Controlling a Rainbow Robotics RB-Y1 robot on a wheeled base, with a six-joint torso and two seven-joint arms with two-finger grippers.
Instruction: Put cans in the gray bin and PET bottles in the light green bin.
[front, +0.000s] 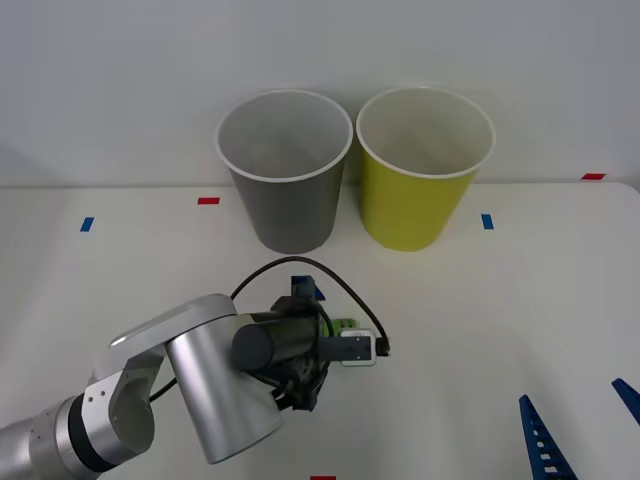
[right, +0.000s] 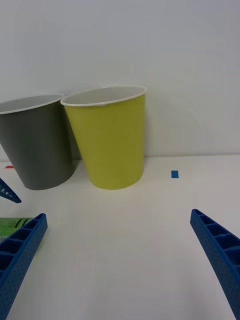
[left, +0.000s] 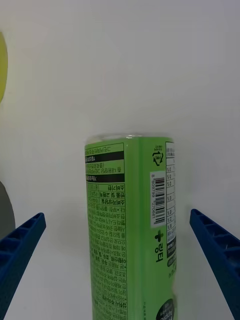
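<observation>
Left hand (left: 120, 280), fingers spread, is straddling the green-labelled plastic PET bottle (left: 131, 225) lying lengthwise between them near the white desk's (front: 480, 330) middle; right hand (right: 120, 270) is idling spread.

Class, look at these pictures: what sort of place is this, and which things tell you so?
Probably a robotics test lab set up for sorting recyclables: a bare white table marked with small tape patches, a gray bin beside a light green bin, and a green-labelled bottle between the left claw's open fingers.

Bright, even, diffuse light; white tabletop (front: 500, 330) nearly washes out. Soft faint shadows under round gray plastic bin (front: 288, 170) and lime plastic bin (front: 420, 170). Mild sheen on silver arm housing (front: 215, 390). Green-labelled bottle (left: 132, 225) blurs closest to the lens.
</observation>
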